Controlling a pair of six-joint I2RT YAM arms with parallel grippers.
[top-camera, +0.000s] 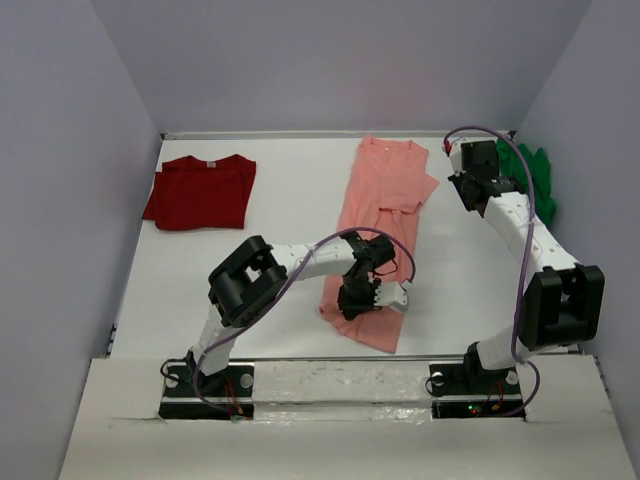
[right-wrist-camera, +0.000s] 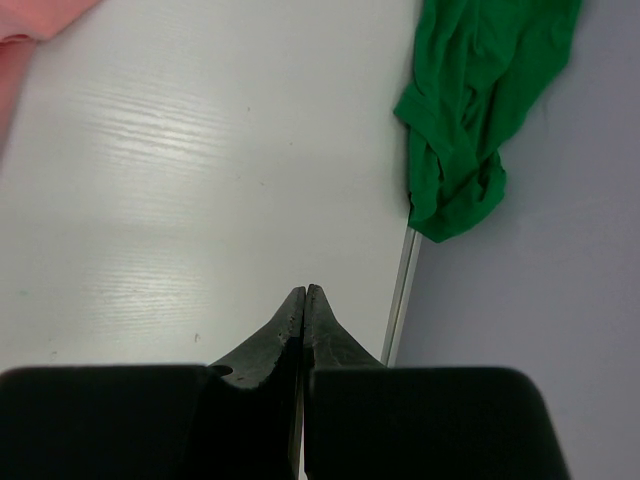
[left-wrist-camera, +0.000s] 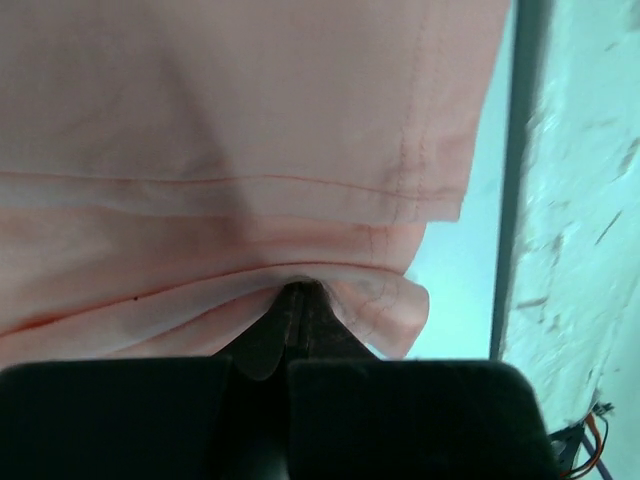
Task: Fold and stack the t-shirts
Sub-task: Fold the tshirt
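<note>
Salmon-pink shirt (top-camera: 383, 205) seemingly folded lengthwise, near hem pinched in clenched left hand (left-wrist-camera: 303, 293), right hand (right-wrist-camera: 305, 293) clenched, empty.

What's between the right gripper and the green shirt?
Only bare table lies between the right gripper and green shirt, per the right wrist view.

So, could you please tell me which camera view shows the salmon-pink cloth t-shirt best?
The top external view: the whole salmon-pink cloth t-shirt lies lengthwise mid-table, folded narrow. The left wrist view shows only hem layers up close, pinched by the left gripper; the right wrist view catches just a corner at top left.
</note>
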